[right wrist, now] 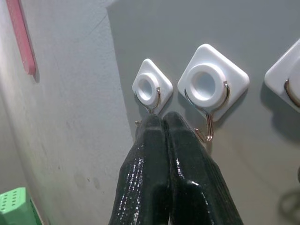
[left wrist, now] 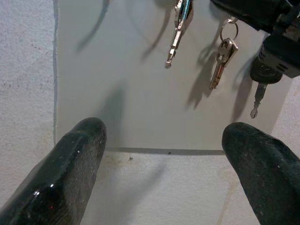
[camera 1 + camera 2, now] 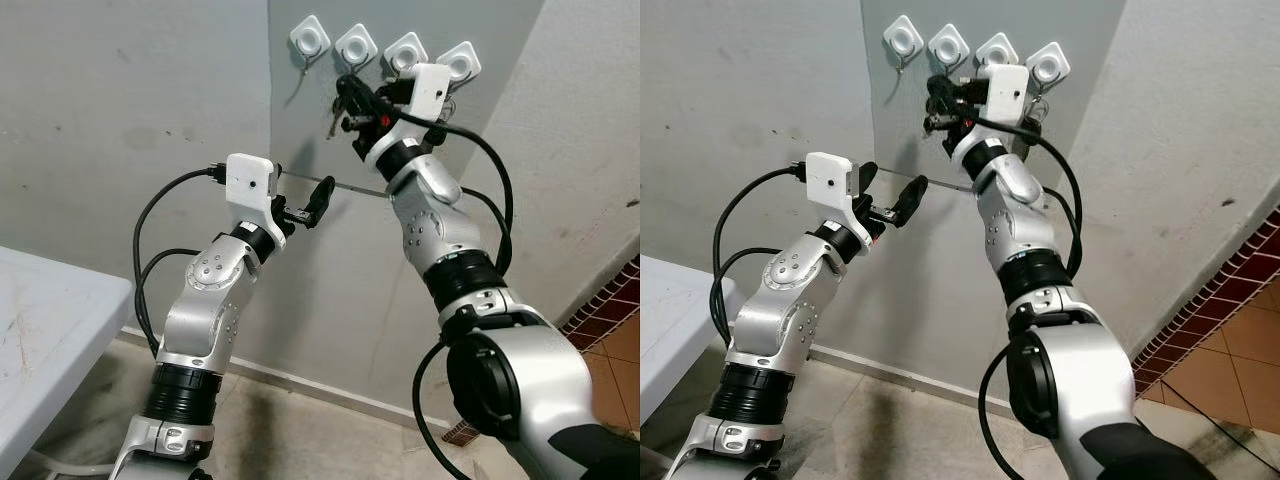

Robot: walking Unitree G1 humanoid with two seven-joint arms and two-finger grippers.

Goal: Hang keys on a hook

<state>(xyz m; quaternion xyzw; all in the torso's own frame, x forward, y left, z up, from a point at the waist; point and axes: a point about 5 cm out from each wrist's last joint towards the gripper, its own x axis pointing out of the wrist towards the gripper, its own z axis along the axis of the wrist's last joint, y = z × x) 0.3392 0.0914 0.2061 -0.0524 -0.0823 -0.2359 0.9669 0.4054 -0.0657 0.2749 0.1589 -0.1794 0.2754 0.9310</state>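
Observation:
A row of white stick-on hooks [image 3: 356, 44] sits high on a grey wall panel [image 3: 300, 130]. My right gripper [image 3: 347, 96] is raised to them, shut on a bunch of keys [image 3: 337, 118] that dangles under its fingers. In the right wrist view its closed fingertips [image 1: 161, 119] sit just below the gap between the first hook [image 1: 152, 89] and the second hook [image 1: 206, 84], both bare. The left wrist view shows a silver key [image 2: 177, 28], a ringed key [image 2: 224, 56] and a black-headed key [image 2: 262, 79] hanging. My left gripper [image 3: 305, 195] is open, lower down, facing the panel.
A white table [image 3: 50, 330] stands at the left, below the arms. Red floor tiles [image 3: 610, 310] lie at the lower right, past a wall corner. A green object [image 1: 14, 206] sits low beside the wall.

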